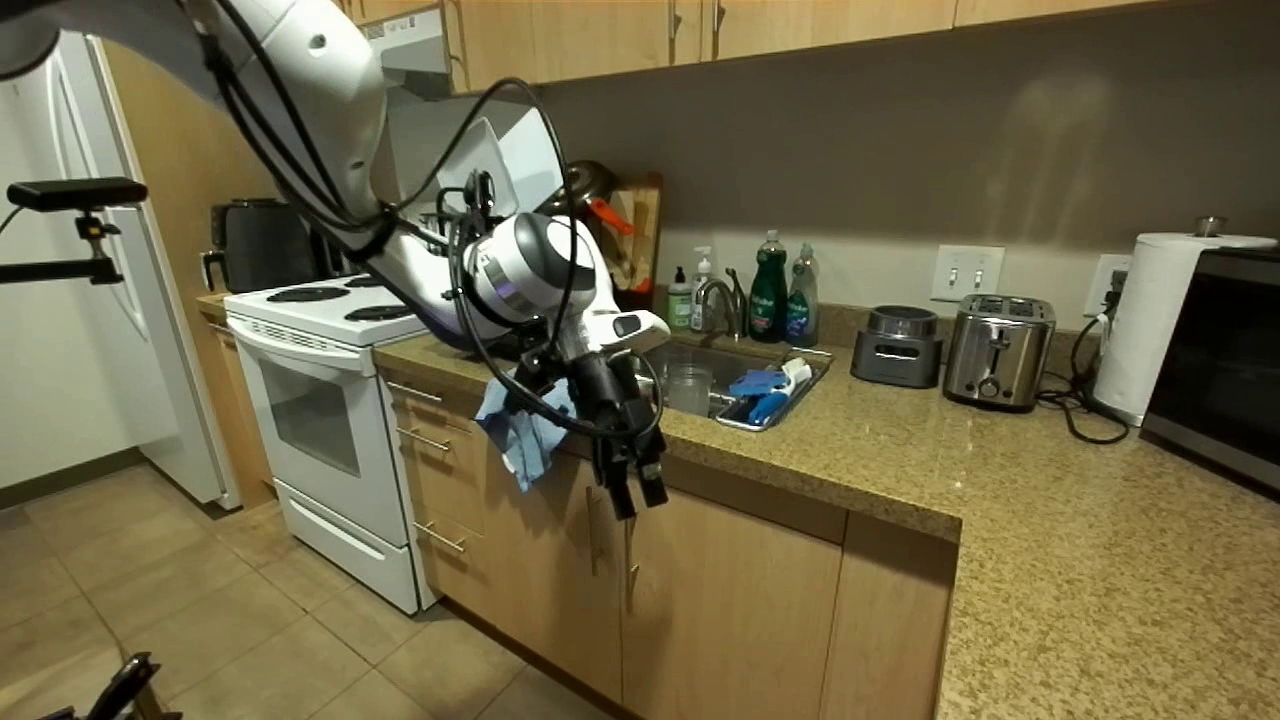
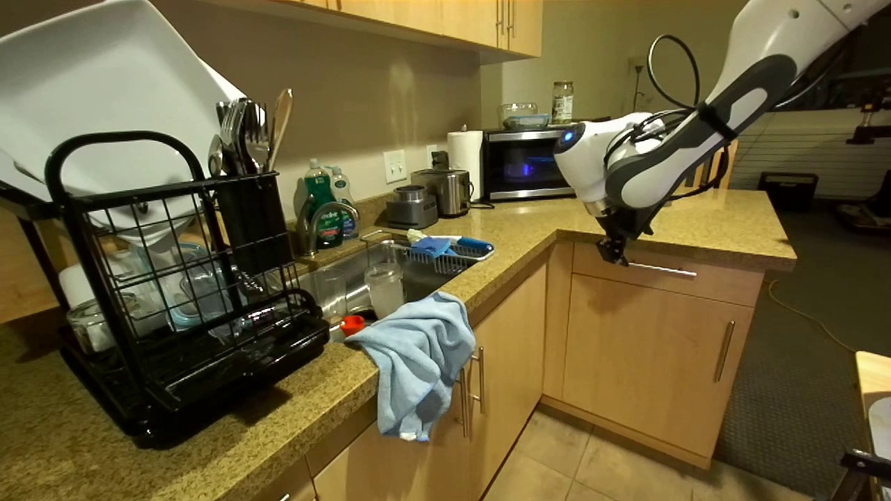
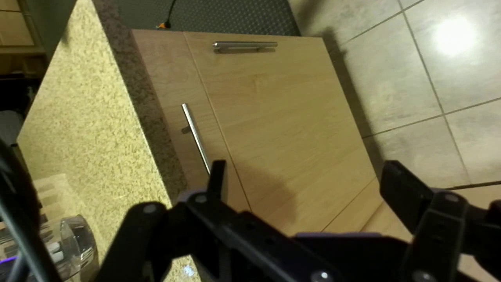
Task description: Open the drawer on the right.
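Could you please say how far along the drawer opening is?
Done: the open gripper appears near the handle of the drawer. In hand: perhaps lining up; nothing is gripped. Left: gripping and pulling, since the drawer looks shut, flush with the door below.

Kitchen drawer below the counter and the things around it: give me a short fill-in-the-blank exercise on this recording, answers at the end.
1. The drawer is shut and sits directly ____ the cabinet door.
2. The gripper holds nothing; in the wrist view its jaws are not shut but ____.
3. The towel hanging over the edge of the counter is light ____.
4. The light-switch plate carries ____ switches.

Missing words: above; open; blue; two.
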### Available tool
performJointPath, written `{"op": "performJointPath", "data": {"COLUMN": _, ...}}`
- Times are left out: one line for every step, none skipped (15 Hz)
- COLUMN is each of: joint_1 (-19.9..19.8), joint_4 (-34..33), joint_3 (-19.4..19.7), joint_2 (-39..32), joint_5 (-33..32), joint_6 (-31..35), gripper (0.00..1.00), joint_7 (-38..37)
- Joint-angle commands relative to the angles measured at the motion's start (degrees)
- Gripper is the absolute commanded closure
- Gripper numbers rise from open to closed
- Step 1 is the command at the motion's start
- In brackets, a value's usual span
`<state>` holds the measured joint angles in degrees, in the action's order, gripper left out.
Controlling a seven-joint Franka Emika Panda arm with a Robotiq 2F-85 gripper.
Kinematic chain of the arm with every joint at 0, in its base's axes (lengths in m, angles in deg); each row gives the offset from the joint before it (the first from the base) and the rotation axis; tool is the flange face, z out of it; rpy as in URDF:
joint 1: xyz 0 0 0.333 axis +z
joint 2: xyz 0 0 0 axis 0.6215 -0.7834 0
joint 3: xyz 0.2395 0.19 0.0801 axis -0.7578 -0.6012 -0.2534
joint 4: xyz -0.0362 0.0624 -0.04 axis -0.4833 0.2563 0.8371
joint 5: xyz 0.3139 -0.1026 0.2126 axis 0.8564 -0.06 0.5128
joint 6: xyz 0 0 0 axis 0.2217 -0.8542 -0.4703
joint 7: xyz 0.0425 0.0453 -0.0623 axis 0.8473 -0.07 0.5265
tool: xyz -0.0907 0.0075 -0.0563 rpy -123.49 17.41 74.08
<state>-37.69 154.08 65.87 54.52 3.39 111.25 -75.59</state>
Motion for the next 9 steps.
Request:
{"op": "performJointPath", "data": {"joint_1": 2.1, "joint_4": -6.4, "joint_3": 1.7, "joint_2": -6.3, "joint_5": -5.5, "joint_6": -4.0, "gripper": 0.0, "joint_7": -2.1}}
{"op": "performJointPath", "data": {"joint_1": 2.3, "joint_4": -7.6, "joint_3": 1.9, "joint_2": -7.8, "joint_5": -7.0, "joint_6": -4.6, "gripper": 0.0, "joint_7": -2.4}}
{"op": "performJointPath", "data": {"joint_1": 2.4, "joint_4": -8.8, "joint_3": 2.2, "joint_2": -9.1, "joint_5": -8.2, "joint_6": -5.1, "gripper": 0.0, "joint_7": -2.5}}
{"op": "performJointPath", "data": {"joint_1": 2.5, "joint_4": -9.8, "joint_3": 2.4, "joint_2": -10.4, "joint_5": -9.4, "joint_6": -5.6, "gripper": 0.0, "joint_7": -2.9}}
{"op": "performJointPath", "data": {"joint_1": 2.6, "joint_4": -10.8, "joint_3": 2.7, "joint_2": -11.7, "joint_5": -10.7, "joint_6": -5.9, "gripper": 0.0, "joint_7": -3.3}}
{"op": "performJointPath", "data": {"joint_1": 2.5, "joint_4": -11.7, "joint_3": 2.8, "joint_2": -12.9, "joint_5": -11.6, "joint_6": -6.3, "gripper": 0.0, "joint_7": -3.5}}
{"op": "performJointPath", "data": {"joint_1": 2.2, "joint_4": -12.5, "joint_3": 3.0, "joint_2": -13.9, "joint_5": -12.4, "joint_6": -6.5, "gripper": 0.0, "joint_7": -3.6}}
{"op": "performJointPath", "data": {"joint_1": 2.0, "joint_4": -13.3, "joint_3": 3.1, "joint_2": -14.9, "joint_5": -12.8, "joint_6": -6.6, "gripper": 0.0, "joint_7": -3.6}}
{"op": "performJointPath", "data": {"joint_1": 1.8, "joint_4": -14.0, "joint_3": 3.3, "joint_2": -15.8, "joint_5": -13.1, "joint_6": -6.8, "gripper": 0.0, "joint_7": -3.5}}
